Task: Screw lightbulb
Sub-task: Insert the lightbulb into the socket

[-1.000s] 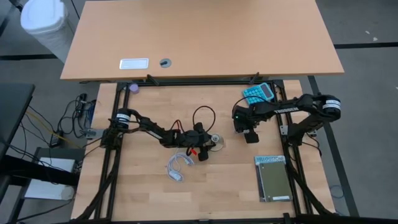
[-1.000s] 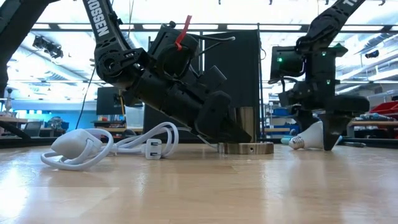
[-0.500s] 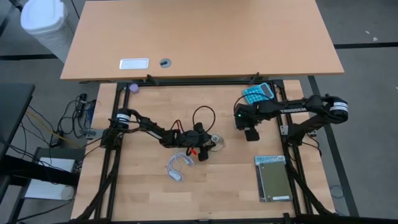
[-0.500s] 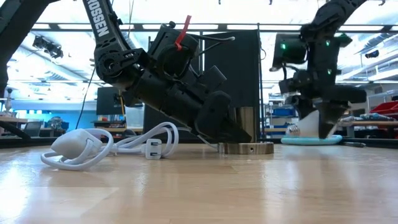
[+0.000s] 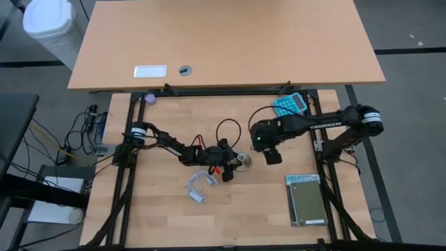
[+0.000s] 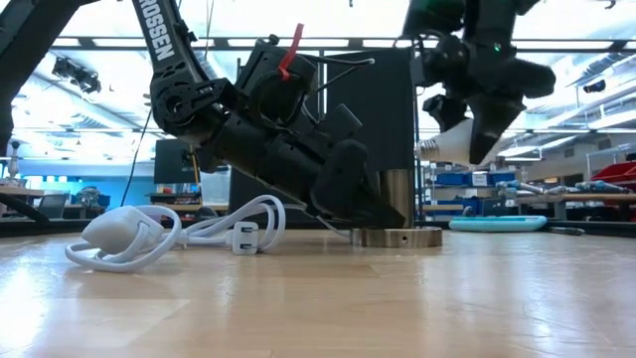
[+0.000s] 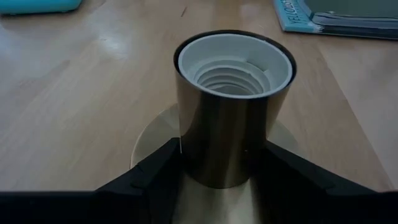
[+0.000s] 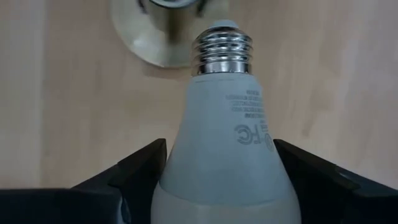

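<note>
The lightbulb [image 8: 227,143], white with a silvery screw base, hangs in the air in my right gripper [image 5: 268,148], which is shut on it, up and to the right of the socket. The socket [image 7: 233,112] is a brass-coloured cylinder with a white threaded inside. It stands upright by its round disc base [image 6: 397,237] on the wooden table. My left gripper [image 7: 227,186] is shut on it, reaching in low from the table's left. In the low view the bulb [image 6: 444,147] shows well above the socket [image 6: 395,202]. My left gripper pinches the socket's cylinder low down [image 7: 217,168], just above the disc, one finger [image 7: 155,171] on each side. The fingers come in from the table's left, slanting down. The socket stands upright on the table. My right gripper pinches the bulb's wide white body [image 8: 186,174] between its two fingers [image 8: 134,168], coming from above and pointing steeply down. The bulb is lifted clear of the table. Its screw base [image 8: 222,50] points away from the fingers, sideways toward the table's left.
A teal calculator [image 5: 289,104] lies at the far right of the work area and a book [image 5: 306,199] at the near right. A coiled white cable with plug [image 5: 198,187] lies near the socket's left. Bare wood stretches around the socket.
My right gripper has risen from the table beside the calculator and swung toward the table's left, toward the socket. The lightbulb, which lay on the table, is now lifted clear in it, its screw base pointing toward the table's left.
</note>
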Controlling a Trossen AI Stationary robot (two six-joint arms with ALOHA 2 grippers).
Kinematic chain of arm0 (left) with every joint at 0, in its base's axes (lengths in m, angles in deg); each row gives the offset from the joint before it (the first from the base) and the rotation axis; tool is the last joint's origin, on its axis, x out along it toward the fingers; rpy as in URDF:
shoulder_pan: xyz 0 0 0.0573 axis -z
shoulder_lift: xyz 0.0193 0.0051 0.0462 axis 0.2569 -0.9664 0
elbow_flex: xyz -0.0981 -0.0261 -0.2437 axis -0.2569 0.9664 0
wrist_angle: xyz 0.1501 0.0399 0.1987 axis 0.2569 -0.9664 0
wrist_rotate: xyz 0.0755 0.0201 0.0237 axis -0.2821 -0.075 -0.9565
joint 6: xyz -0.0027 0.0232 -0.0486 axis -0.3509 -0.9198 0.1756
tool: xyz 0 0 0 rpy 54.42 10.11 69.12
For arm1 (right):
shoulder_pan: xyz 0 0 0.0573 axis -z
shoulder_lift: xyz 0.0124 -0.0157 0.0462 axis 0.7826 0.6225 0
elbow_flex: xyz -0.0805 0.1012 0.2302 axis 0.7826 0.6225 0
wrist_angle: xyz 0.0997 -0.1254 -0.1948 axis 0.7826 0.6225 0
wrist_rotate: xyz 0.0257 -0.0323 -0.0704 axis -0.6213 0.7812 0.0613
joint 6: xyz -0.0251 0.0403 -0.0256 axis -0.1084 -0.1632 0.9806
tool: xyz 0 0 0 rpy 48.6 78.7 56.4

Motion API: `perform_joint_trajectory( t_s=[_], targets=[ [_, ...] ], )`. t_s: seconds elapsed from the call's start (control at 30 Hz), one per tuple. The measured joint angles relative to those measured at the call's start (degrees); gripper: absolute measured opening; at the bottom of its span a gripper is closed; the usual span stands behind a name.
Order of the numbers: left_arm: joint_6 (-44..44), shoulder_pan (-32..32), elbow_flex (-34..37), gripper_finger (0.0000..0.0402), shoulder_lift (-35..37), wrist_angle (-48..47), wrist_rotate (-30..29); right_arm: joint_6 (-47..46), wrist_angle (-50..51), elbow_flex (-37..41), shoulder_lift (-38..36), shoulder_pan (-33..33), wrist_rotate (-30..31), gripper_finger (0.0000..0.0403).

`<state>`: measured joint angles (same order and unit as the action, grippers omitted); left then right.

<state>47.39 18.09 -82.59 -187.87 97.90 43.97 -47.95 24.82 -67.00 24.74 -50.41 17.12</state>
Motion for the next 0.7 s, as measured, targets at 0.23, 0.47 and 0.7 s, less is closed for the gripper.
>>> perform_joint_trajectory(
  t_s=[0.23, 0.47, 0.7],
  targets=[
    [0.69, -0.04, 0.00, 0.0217, 0.00, 0.35, 1.33, -2.53, 8.37, -9.68, 8.65, -4.07, 1.32, 0.0280],
    [1.52, -0.04, 0.00, 0.0217, 0.00, 0.87, 2.89, -2.72, 13.53, -18.88, 14.49, -4.86, 2.19, 0.0280],
    [1.37, -0.09, 0.20, 0.0235, 1.54, 0.28, 5.01, -3.85, 14.40, -20.85, 15.55, -5.02, -0.26, 0.0280]
  ],
)
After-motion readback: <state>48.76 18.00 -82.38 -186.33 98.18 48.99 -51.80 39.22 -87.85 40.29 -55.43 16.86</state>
